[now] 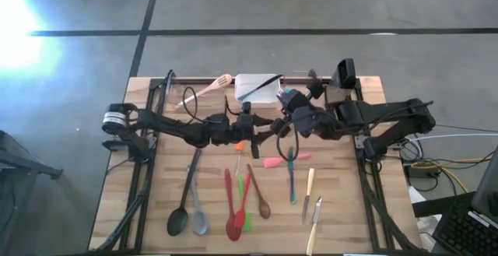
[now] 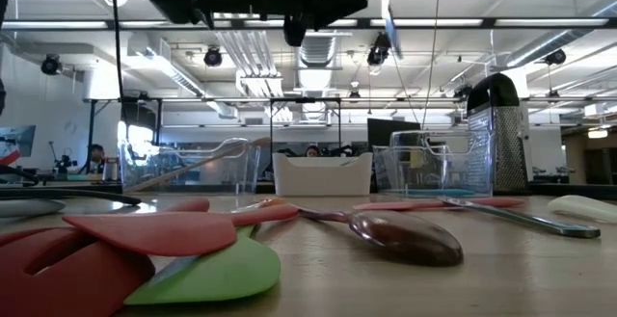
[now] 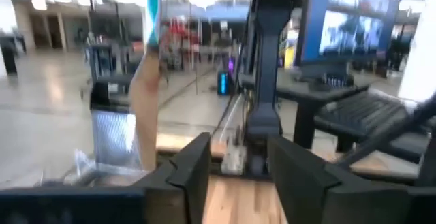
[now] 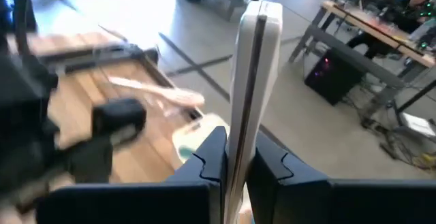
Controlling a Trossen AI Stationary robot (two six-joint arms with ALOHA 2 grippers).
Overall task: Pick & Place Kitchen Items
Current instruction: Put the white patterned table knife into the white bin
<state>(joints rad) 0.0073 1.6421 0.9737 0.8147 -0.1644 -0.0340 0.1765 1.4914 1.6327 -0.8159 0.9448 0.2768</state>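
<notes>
Several slim utensils lie on the wooden table (image 1: pixel 342 209): a black spoon (image 1: pixel 179 213), a grey spoon (image 1: pixel 198 209), red spoons (image 1: pixel 231 209), a green spatula (image 1: pixel 246 223), a brown spoon (image 1: pixel 259 195), a pink spatula (image 1: pixel 280 161) and cream-handled cutlery (image 1: pixel 310 192). My right gripper (image 1: pixel 292 108) is over the table's middle, toward the far side. It is shut on a slim cream utensil (image 4: pixel 252 60) with a blue end (image 1: pixel 289 97). My left gripper (image 3: pixel 238 176) is open and empty just left of it (image 1: pixel 264 125), above the table. My right gripper pinches the cream utensil between its two fingers (image 4: pixel 212 157), on the flat stretch (image 4: pixel 238 139) right at the fingertips. The utensil runs on past the fingertips, along the fingers' line. It is lifted clear of the table, and its thin end shows high in the low view (image 2: pixel 386 9).
At the far edge stand a white tub (image 1: pixel 257 89), clear tubs (image 2: pixel 193 168), one with a wooden spoon (image 1: pixel 210 89) in it, and a metal grater (image 2: pixel 501 134). A teal-handled utensil (image 1: pixel 291 180) and an orange piece (image 1: pixel 239 145) lie mid-table. People sit in the room behind.
</notes>
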